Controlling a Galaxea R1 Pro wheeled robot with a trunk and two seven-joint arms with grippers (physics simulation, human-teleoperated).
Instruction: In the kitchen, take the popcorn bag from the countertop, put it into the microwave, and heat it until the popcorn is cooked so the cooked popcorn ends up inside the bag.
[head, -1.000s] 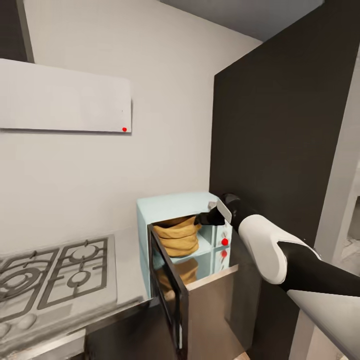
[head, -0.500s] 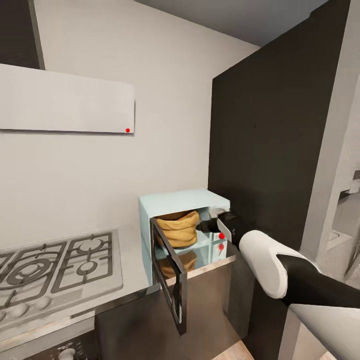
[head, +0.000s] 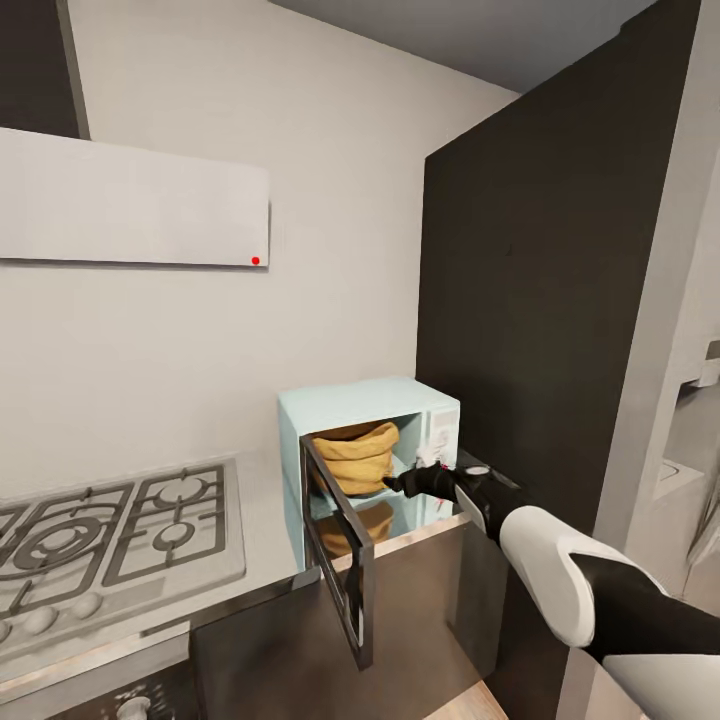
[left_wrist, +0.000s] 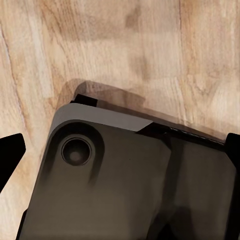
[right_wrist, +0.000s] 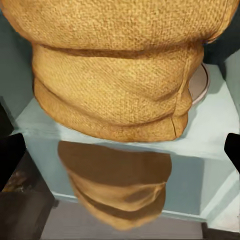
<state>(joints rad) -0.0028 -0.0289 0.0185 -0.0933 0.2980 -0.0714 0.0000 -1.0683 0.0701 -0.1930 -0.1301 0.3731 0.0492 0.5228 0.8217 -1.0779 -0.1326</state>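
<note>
Popcorn bag (head: 357, 457) upright inside open microwave (head: 365, 405), rolled rim topmost

I see the squat tan-orange popcorn bag (right_wrist: 115, 85) as coarse, woven, matt cloth-like stuff. The pale mint-blue microwave (head: 345, 405) looks smooth; the countertop in front mirrors the bag. The grey steel countertop (head: 265, 520) is glossy, the light floor (left_wrist: 125, 45) grained wood.

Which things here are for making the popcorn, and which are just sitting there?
For the job: popcorn bag inside the microwave; its open door; right gripper; countertop.

Just there: stove burners; white hood; dark tall cabinet.
</note>
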